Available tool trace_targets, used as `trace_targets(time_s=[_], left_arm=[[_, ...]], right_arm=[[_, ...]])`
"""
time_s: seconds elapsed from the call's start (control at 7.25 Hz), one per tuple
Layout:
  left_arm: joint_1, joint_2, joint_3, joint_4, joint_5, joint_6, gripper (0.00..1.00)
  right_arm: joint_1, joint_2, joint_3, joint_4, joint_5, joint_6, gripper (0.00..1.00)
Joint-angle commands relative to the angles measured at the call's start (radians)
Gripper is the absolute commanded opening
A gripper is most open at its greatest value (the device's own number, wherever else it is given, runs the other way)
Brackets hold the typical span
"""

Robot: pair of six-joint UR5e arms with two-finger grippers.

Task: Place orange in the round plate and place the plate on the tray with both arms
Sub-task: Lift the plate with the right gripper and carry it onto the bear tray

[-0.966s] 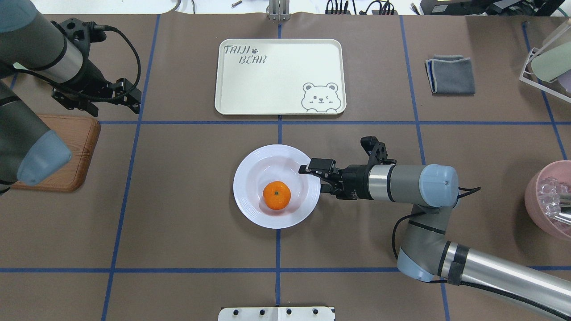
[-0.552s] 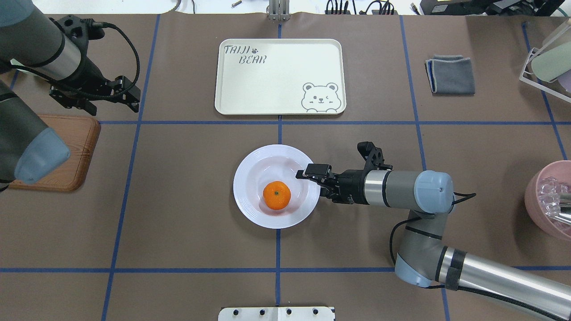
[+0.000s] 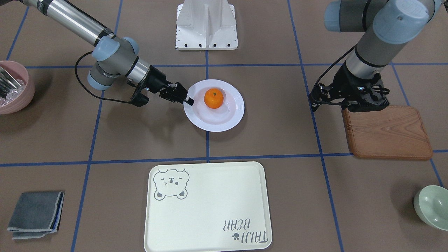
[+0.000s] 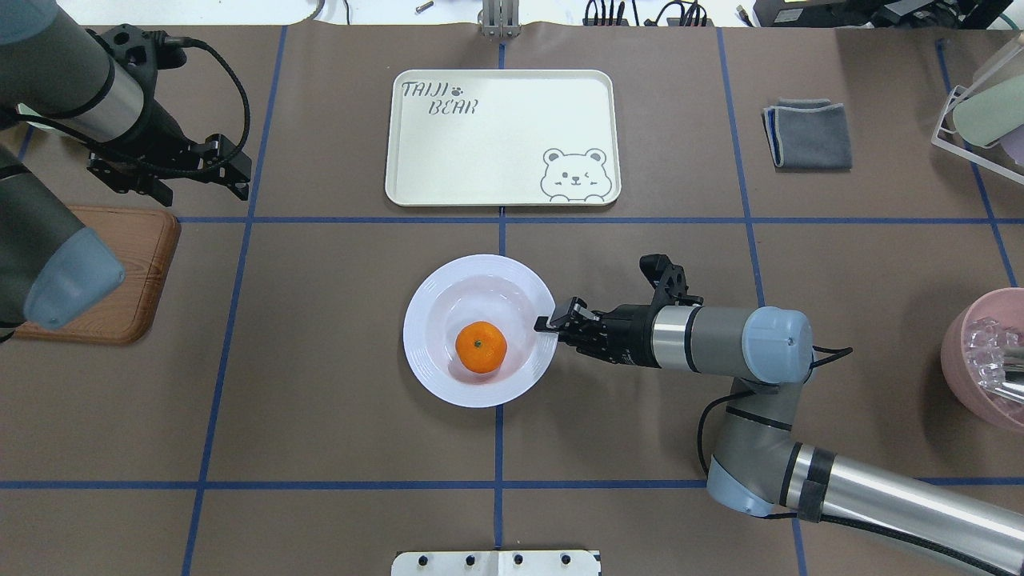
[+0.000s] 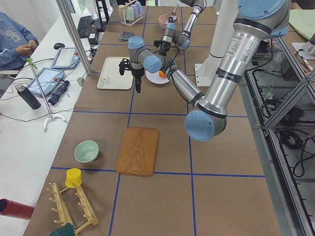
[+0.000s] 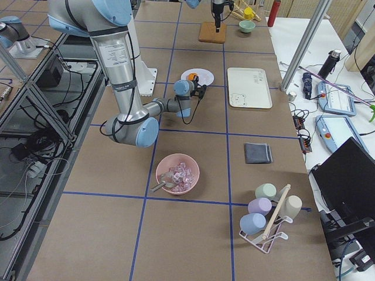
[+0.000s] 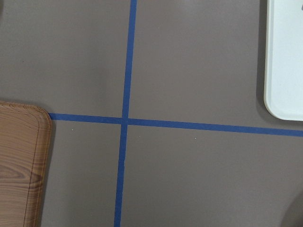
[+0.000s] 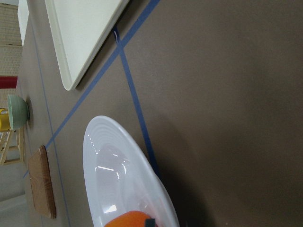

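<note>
Lying near the worktop's (image 4: 336,384) far edge is the tray (image 4: 496,136). Plate (image 4: 424,360) sits at the worktop's centre; right gripper's (image 4: 550,323) fingers pinch its right rim. Left gripper (image 3: 366,105) hangs by the board's (image 3: 386,131) far edge, finger spread unclear. Orange (image 4: 481,347) rests inside the plate.

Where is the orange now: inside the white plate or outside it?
Inside. The orange sits in the hollow of the plate, with the white rim all around it.
</note>
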Motion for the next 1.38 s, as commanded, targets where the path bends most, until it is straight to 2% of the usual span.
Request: trace_targets(time_s=[0.0,0.41,0.55,0.69,0.97,1.24], left_arm=[[0.0,0.0,-0.001,0.0,0.0,0.0,0.98],[0.0,0.0,-0.001,0.0,0.0,0.0,0.98],[-0.002,0.0,-0.003,0.0,0.0,0.0,0.98],[-0.007,0.0,-0.004,0.0,0.0,0.0,0.98],[-0.014,0.001,-0.005,0.0,0.0,0.0,0.98],[-0.028,0.001,-0.006,0.0,0.0,0.001,0.98]], right_arm=[[0.0,0.0,0.001,0.0,0.0,0.0,0.0],[0.008,0.021,0.03,0.001,-0.014,0.003,0.0],[0.01,0.021,0.053,0.001,-0.046,0.003,0.0],[0.01,0.021,0.066,0.001,-0.089,0.005,0.0],[0.01,0.021,0.058,0.056,-0.228,0.011,0.0],[0.01,0.039,0.053,0.073,-0.376,0.108,0.0]])
